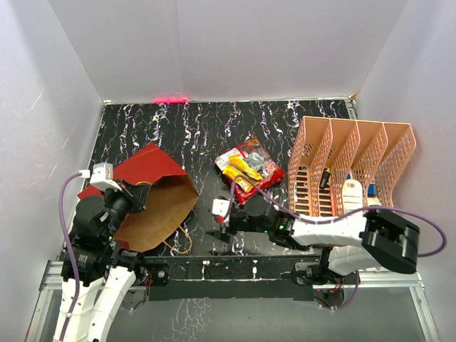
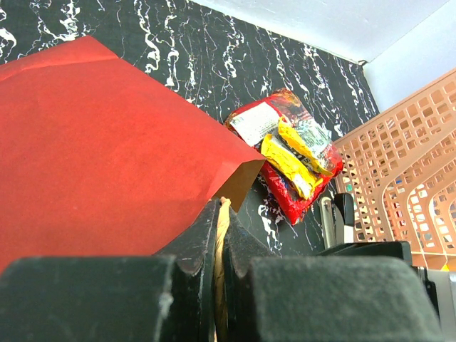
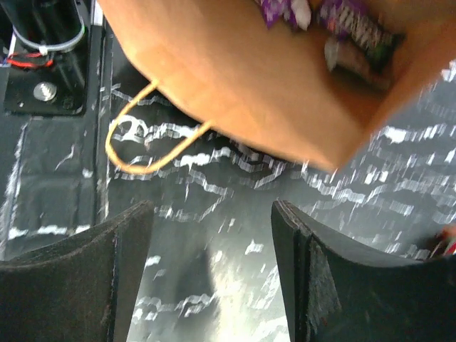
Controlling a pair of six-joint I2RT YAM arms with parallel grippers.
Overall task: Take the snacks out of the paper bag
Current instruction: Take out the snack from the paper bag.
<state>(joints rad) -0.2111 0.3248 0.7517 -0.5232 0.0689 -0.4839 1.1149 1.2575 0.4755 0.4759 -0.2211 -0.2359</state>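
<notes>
Emptying underway: left end effector (image 2: 221, 221) clenched on the cord handle (image 2: 223, 249) of the paper bag (image 1: 157, 171), which lies on its side at the left of the worktop (image 1: 214, 128). Some snacks (image 1: 246, 171) are piled mid-worktop; purple and silver packets (image 3: 342, 21) sit inside. Right end effector (image 3: 211, 206) released, empty, facing the mouth. Next, likely: reach in and pinch one packet.

the right wrist view is smeared throughout. at its top edge the snacks (image 3: 356, 25) inside the paper bag (image 3: 235, 78) are cut off, labels unreadable. a red scrap (image 3: 449, 239) at its right edge can't be identified. top view, right side: items (image 1: 350, 191) behind the file rack (image 1: 313, 164) lattice are half hidden.
</notes>
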